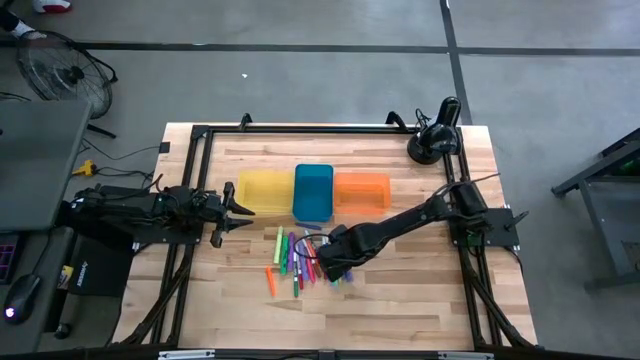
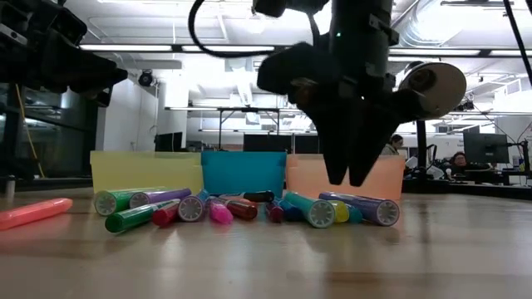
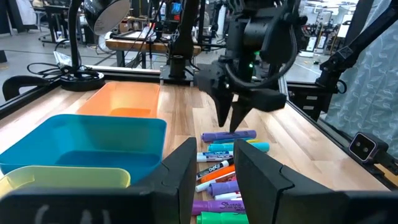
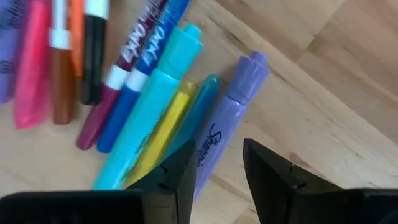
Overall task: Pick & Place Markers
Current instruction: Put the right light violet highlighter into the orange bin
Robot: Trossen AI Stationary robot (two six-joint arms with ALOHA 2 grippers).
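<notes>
The markers (image 1: 298, 262) lie in a loose pile on the wooden table, in front of a yellow tray (image 1: 262, 190), a blue tray (image 1: 313, 192) and an orange tray (image 1: 361, 190). My right gripper (image 2: 349, 176) points down, open, just above the pile's right end and clear of it. In its wrist view a purple marker (image 4: 229, 115) lies under the gap between the fingers, beside teal and yellow markers (image 4: 155, 124). One orange marker (image 2: 33, 213) lies apart from the pile. My left gripper (image 1: 238, 205) waits open and level at the table's left side, holding nothing.
A black desk lamp (image 1: 435, 135) stands at the table's far right corner. The three trays sit side by side behind the pile. Bare wood (image 1: 400, 310) stretches along the near edge. People sit in the room beyond the table.
</notes>
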